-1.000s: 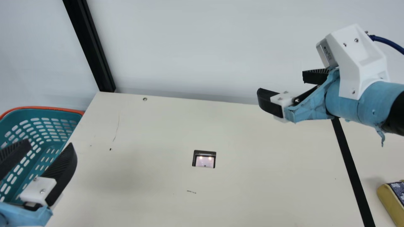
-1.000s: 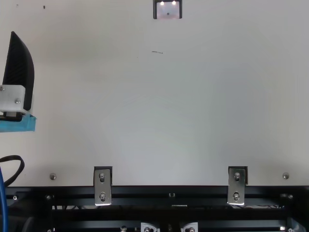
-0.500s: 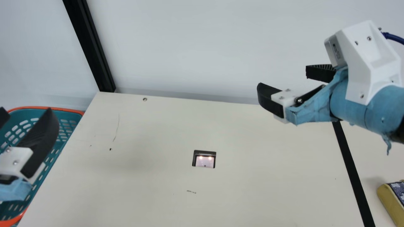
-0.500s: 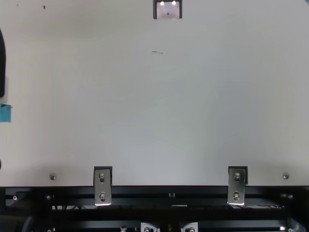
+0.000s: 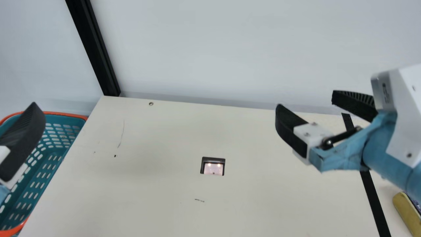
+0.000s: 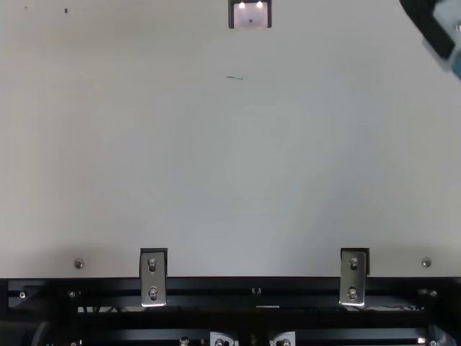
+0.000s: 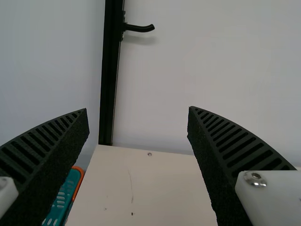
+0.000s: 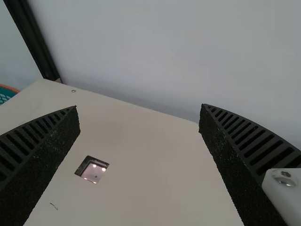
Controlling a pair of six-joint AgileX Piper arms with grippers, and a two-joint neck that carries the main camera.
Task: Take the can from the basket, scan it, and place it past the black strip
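Resting at the near right, past the long flat black strip (image 5: 374, 200), the gold can with the dark label (image 5: 406, 212) could get bumped if the right gripper (image 5: 306, 101), spread wide and empty, swings too low, and the left gripper (image 7: 138, 110), also spread and empty, could snag the teal plastic basket with the orange rim (image 5: 14, 231).

Gold can (image 5: 406, 211) past black strip (image 5: 374, 200); teal orange-rimmed basket (image 5: 66, 114) beside table (image 5: 144, 194).
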